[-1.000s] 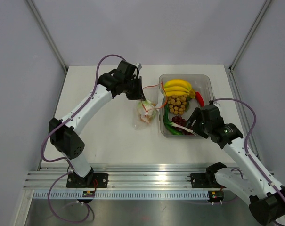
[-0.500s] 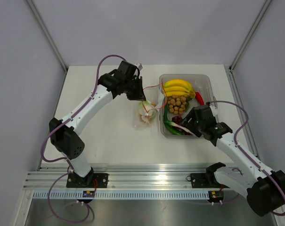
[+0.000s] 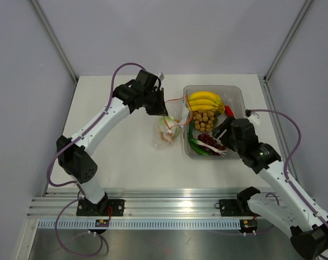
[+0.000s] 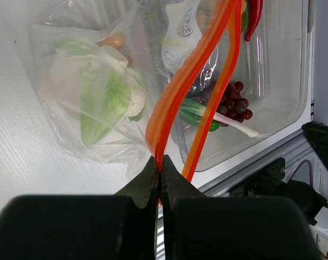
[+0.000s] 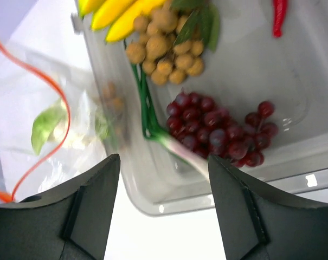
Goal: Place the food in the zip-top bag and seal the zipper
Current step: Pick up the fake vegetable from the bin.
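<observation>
The clear zip-top bag point(image 3: 168, 131) lies left of the tub and holds a white-green vegetable point(image 4: 107, 92) and orange pieces point(image 4: 112, 41). My left gripper point(image 3: 160, 106) is shut on the red zipper strip point(image 4: 172, 100) and holds the mouth up; its tips point(image 4: 159, 162) pinch the strip. The tub holds bananas point(image 3: 204, 100), a brown ball cluster point(image 3: 204, 119), dark red grapes point(image 3: 208, 141), a green onion point(image 3: 193, 142) and a red chilli point(image 3: 229, 112). My right gripper point(image 3: 222, 134) is open and empty above the tub's near end, over the grapes point(image 5: 218, 130) and onion point(image 5: 147, 111).
The clear rigid tub point(image 3: 237, 95) stands at the right of the white table, its near wall point(image 5: 153, 195) just under my right fingers. Metal frame posts rise at the back corners. An aluminium rail runs along the near edge.
My right gripper has shifted a little farther over the tub and the right arm has swung right, uncovering the grapes. The left gripper and bag have not moved.
</observation>
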Controlling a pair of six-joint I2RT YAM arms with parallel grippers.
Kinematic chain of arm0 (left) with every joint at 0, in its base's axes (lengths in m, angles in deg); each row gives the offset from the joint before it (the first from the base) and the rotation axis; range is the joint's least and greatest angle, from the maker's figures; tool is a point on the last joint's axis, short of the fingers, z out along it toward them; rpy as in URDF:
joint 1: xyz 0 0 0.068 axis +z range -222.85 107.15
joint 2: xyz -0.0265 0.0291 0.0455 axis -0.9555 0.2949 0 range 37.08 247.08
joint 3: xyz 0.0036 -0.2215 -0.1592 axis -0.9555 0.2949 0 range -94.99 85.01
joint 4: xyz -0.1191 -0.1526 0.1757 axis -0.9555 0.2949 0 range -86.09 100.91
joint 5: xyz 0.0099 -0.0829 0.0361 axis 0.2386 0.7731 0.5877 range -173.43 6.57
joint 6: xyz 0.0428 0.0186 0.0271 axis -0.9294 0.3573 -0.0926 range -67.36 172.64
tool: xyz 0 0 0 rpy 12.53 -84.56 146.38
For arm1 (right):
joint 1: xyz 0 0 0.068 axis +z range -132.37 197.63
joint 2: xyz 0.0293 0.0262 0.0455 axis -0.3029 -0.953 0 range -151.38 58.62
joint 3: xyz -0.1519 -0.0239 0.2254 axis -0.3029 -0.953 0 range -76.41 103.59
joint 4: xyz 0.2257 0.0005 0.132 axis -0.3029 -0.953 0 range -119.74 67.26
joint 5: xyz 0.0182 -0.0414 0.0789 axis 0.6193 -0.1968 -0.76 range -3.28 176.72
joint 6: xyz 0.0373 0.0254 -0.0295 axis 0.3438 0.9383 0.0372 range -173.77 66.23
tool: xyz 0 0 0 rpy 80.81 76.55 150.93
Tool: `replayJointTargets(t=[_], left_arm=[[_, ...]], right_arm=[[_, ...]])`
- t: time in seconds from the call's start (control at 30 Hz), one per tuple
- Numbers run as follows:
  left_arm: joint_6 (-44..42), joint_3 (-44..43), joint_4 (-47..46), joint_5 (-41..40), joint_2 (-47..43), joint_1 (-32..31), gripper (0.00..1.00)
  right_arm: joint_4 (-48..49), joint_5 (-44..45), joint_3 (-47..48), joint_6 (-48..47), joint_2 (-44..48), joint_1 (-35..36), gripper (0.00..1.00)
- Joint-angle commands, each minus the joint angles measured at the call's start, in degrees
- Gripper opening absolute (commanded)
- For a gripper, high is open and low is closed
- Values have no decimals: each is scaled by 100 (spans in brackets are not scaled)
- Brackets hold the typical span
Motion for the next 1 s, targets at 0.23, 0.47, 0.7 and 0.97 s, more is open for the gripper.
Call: replayJointTargets(t=[0.23,0.47,0.7,0.97], left_arm=[[-35,-289,-175,-91,-107,-32,0],[-123,-130,-140,-188,-310,-32,0],[-114,-122,-175,-92,-283,-32,0],[-132,-122,-175,-57,-301,-32,0]], right_arm=[[1039,-480,-538,1085,-972,1005,67],[899,233,-538,1463,-1422,988,66],[741,425,-609,1841,-1422,988,66],[750,663,-811,2237,-1554,970,66]])
